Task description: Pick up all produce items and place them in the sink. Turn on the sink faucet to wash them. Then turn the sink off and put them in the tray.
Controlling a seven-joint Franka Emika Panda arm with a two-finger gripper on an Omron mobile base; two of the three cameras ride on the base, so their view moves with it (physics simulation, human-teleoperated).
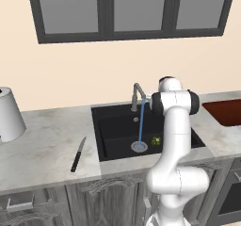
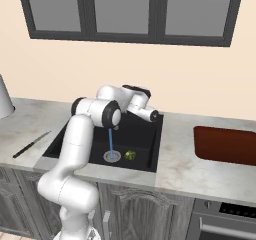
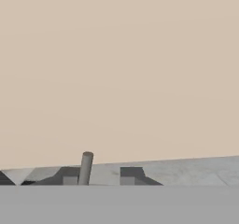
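My claw (image 3: 98, 180) sits up by the thin metal bent tap (image 1: 138, 96), tips a little apart on nothing, and the small green broccoli (image 1: 156, 141) lies below it in the black sink (image 1: 110, 126), right beside the running water.

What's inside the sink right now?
In the sink: the broccoli floret beside the drain, with water running from the faucet. The arm covers the right edge.

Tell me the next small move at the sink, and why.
Probably nudge the faucet handle to shut it off: water runs into the sink, the broccoli sits beside the drain, and the end effector is by the faucet.
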